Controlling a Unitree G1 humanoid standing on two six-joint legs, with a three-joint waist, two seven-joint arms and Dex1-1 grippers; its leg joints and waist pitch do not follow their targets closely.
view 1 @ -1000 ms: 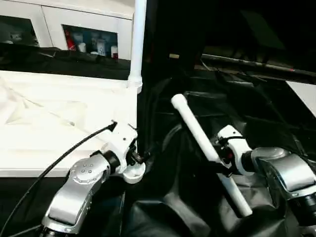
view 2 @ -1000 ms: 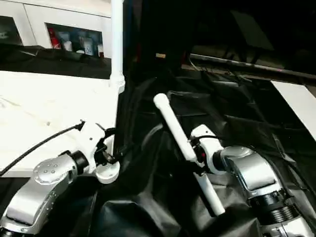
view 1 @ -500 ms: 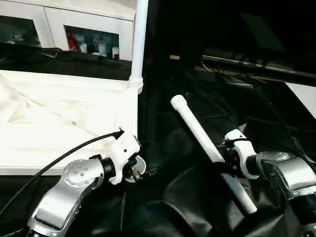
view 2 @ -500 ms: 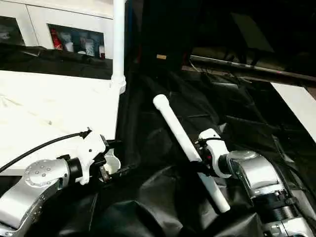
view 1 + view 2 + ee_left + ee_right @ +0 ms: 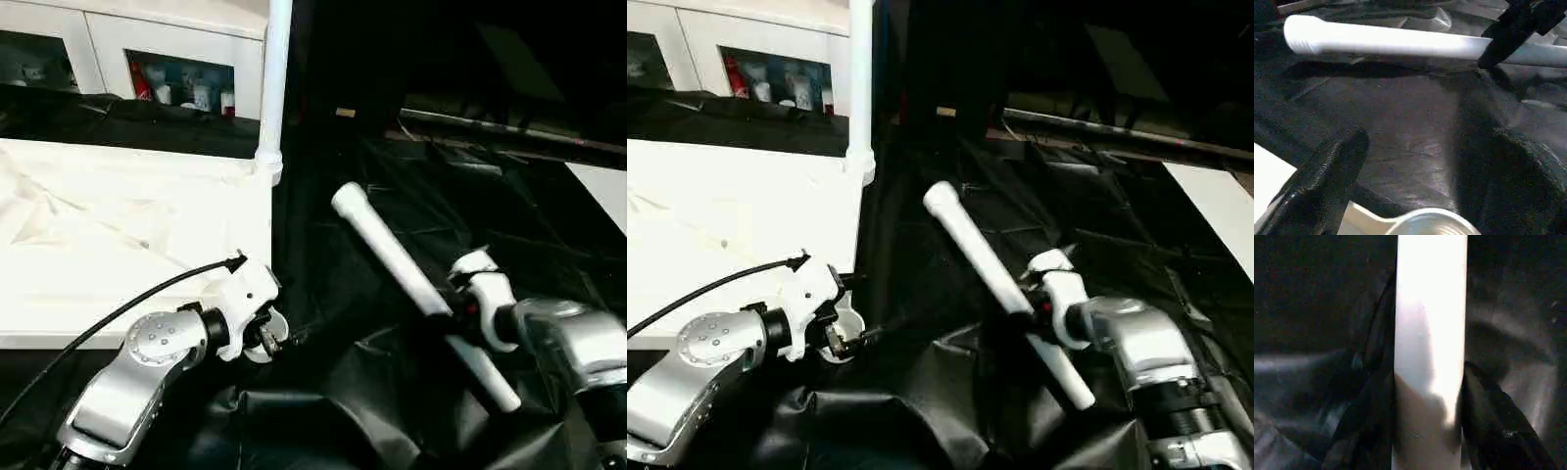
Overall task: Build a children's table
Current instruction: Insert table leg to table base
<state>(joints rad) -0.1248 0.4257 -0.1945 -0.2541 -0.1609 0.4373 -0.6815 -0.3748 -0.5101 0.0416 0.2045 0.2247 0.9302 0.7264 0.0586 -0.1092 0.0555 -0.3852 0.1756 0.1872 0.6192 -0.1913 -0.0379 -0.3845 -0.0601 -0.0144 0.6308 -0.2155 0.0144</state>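
Note:
The white tabletop (image 5: 118,245) lies upside down on the left. One leg (image 5: 274,69) stands upright in its far right corner socket. My left gripper (image 5: 268,336) is open at the near right corner socket (image 5: 1425,221), with one black finger (image 5: 1322,186) beside it and nothing held. A loose white leg (image 5: 392,259) slants across the black cloth. My right gripper (image 5: 458,315) is shut on its lower half. In the right wrist view, dark fingers (image 5: 1488,421) press on both sides of the leg (image 5: 1430,333).
Black cloth (image 5: 392,392) covers the work surface in rumpled folds. A white glass-fronted cabinet (image 5: 176,59) stands behind the tabletop. A dark bar (image 5: 509,132) runs along the back right, and a white panel edge (image 5: 607,191) sits at far right.
My right gripper's fingers have closed onto the loose leg, and the leg's threaded end has risen slightly. The left gripper has drawn back a little from the near corner socket and opened wider.

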